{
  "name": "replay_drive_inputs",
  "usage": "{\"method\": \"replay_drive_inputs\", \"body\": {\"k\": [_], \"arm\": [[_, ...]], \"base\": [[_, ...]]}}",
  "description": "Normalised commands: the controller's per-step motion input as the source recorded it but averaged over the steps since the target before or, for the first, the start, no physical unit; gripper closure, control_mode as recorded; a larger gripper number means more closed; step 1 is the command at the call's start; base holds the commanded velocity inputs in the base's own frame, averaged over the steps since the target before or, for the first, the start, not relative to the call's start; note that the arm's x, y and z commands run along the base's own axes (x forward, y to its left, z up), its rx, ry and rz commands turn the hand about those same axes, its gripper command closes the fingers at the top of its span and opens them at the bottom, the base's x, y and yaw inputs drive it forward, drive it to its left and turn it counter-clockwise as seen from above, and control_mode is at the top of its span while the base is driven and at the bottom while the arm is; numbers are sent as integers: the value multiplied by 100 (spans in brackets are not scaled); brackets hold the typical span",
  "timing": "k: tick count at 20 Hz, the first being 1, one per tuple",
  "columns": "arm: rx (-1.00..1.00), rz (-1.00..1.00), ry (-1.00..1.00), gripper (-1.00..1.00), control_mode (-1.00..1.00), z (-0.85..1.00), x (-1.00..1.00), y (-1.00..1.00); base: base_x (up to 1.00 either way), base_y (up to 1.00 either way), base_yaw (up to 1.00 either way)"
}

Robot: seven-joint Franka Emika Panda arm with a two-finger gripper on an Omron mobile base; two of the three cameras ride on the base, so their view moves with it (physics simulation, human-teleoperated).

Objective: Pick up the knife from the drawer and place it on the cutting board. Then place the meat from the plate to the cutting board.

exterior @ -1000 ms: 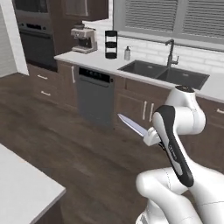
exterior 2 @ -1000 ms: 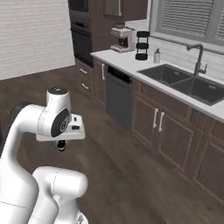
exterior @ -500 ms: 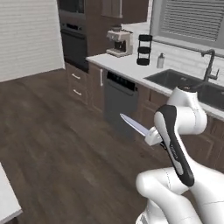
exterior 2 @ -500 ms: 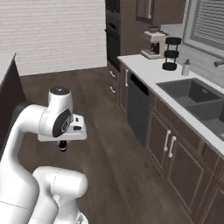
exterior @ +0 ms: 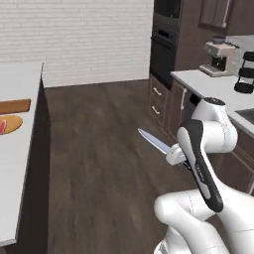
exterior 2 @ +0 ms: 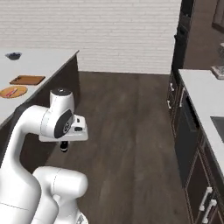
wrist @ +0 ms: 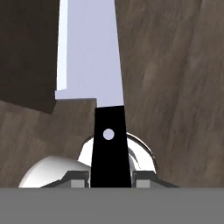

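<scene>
Gripper [wrist: 111, 178] clamps the knife [wrist: 94, 65] over open floor [exterior: 99, 149]

place: home kitchen | evidence: built-in wall oven [exterior: 166, 47] in dark cabinetry; coffee machine [exterior: 217, 57] stood on white counter [exterior: 208, 84]; drawers [exterior: 158, 101] below counter; island worktop [exterior 2: 37, 61] held cutting board [exterior 2: 27, 80] and plate [exterior 2: 13, 92] | dark wood floor [exterior 2: 131, 131], white brick wall [exterior: 94, 34]
</scene>
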Motion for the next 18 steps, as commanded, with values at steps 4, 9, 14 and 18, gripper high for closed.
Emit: {"method": "replay_drive_inputs", "body": {"k": [4, 9, 14, 18], "arm": [[0, 0, 0, 100, 100, 0, 0, 0], [0, 0, 0, 100, 100, 0, 0, 0], [0, 0, 0, 100, 100, 0, 0, 0], [0, 0, 0, 100, 100, 0, 0, 0]], "base": [[100, -36, 69], [75, -59, 61], [43, -63, 55], [43, -62, 56]]}}
